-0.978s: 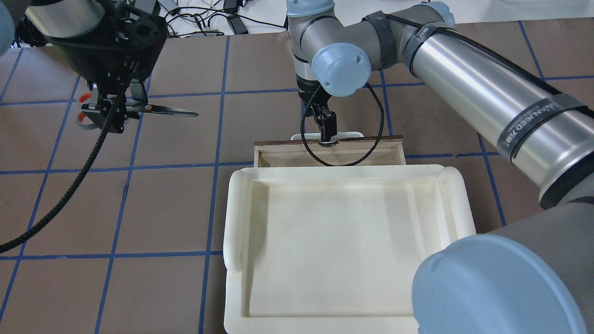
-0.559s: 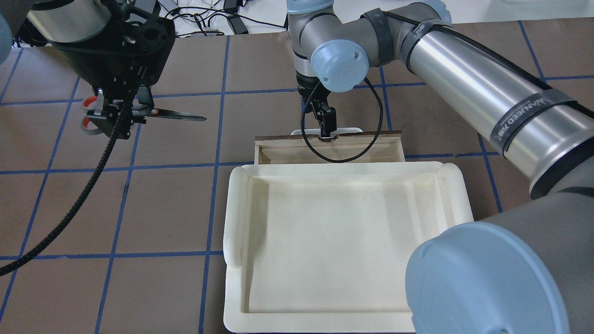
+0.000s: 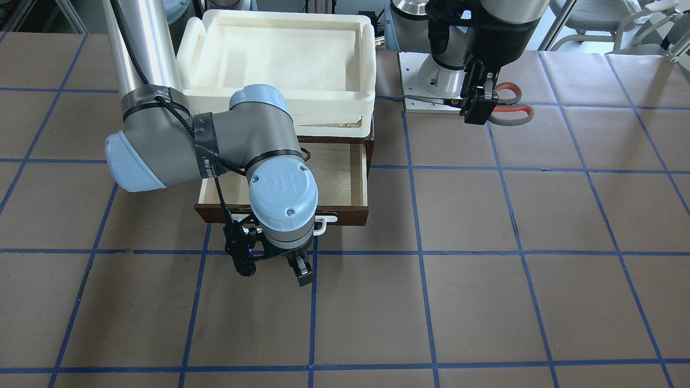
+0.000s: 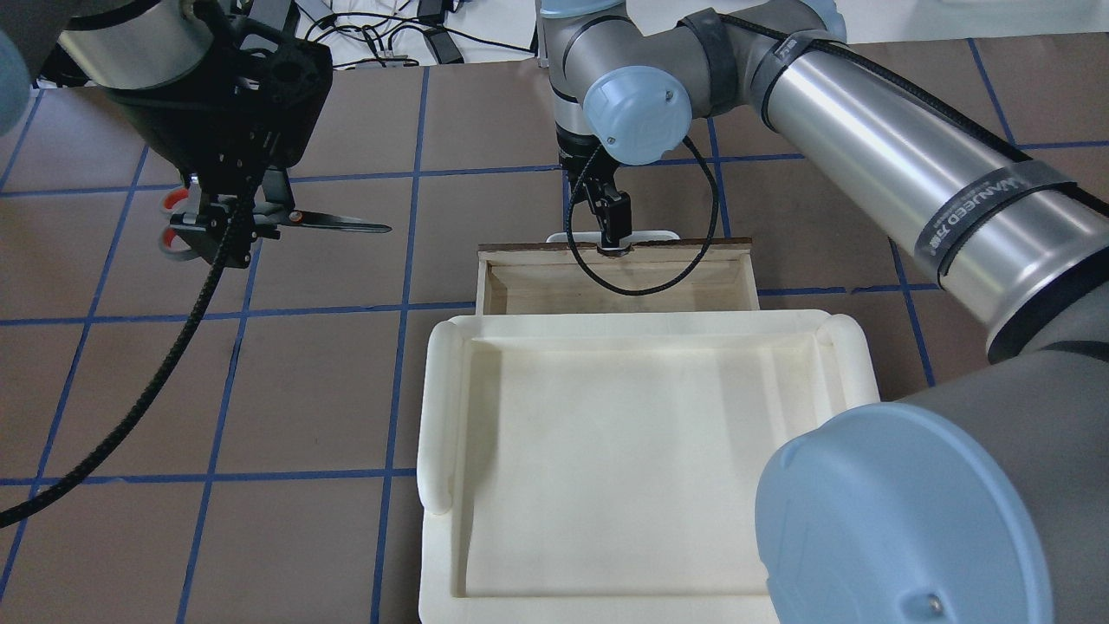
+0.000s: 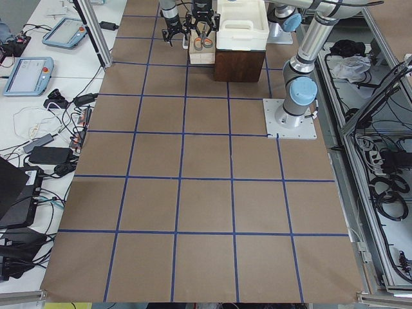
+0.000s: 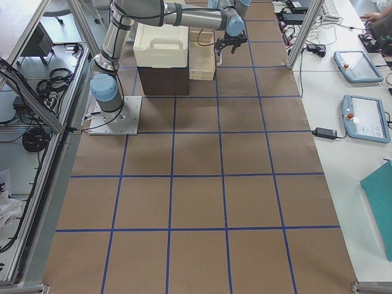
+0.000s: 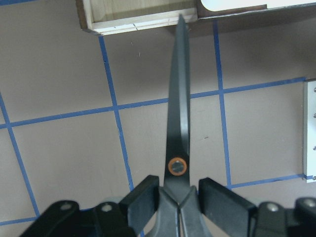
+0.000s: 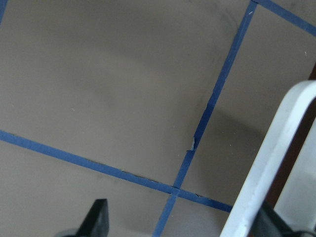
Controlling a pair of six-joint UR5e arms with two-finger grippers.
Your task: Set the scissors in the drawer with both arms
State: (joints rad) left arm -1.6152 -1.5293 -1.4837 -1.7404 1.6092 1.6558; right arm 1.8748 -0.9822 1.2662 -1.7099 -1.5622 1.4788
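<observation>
My left gripper (image 4: 227, 227) is shut on the scissors (image 4: 340, 226), near the pivot, and holds them above the table to the left of the drawer. The dark blades point towards the drawer and the orange-red loops (image 3: 509, 108) stick out behind. In the left wrist view the blades (image 7: 178, 98) point at the drawer's corner (image 7: 133, 15). The drawer (image 4: 528, 286) stands pulled out, its pale inside bare (image 3: 345, 178). My right gripper (image 4: 613, 236) is at the white bar handle (image 3: 325, 220). In the right wrist view its jaws stand wide apart, with the handle (image 8: 266, 163) by one finger (image 8: 97, 217).
A cream-white foam tray (image 4: 442, 407) sits on top of the dark chest (image 5: 239, 64). The left arm's base plate (image 3: 426, 81) lies beside the chest. Cables (image 4: 372, 35) lie past the table's far edge. Brown table with blue tape lines spreads around.
My left gripper has carried the scissors a little to the right, towards the drawer. The drawer front and my right gripper have moved slightly farther out, so more of the drawer's inside shows.
</observation>
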